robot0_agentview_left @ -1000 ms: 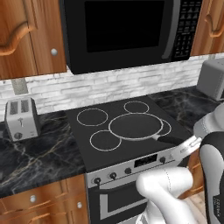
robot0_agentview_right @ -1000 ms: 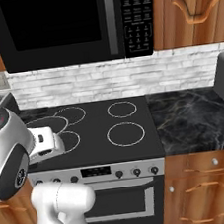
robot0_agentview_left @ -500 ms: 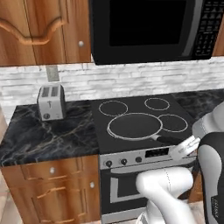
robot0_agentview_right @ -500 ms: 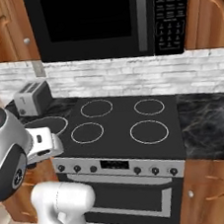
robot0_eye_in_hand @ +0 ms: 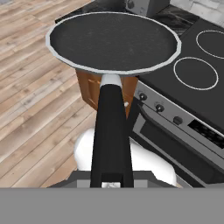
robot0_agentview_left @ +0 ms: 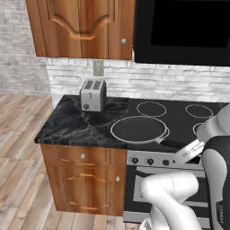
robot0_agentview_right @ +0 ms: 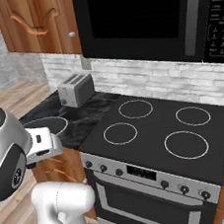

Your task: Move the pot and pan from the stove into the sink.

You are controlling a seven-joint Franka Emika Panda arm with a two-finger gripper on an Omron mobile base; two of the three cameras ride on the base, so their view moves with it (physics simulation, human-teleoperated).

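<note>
Overhead, one pan (robot0_eye_in_hand: 113, 41) (handle clamped in the gripper (robot0_eye_in_hand: 111, 181)), one toaster (robot0_agentview_left: 93, 95), four burners (robot0_agentview_right: 186, 144).

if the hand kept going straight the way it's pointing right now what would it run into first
The hand is shut on the pan handle, pointing along it. Past the pan the line looks free down to the wooden floor, though depth is unclear.
</note>
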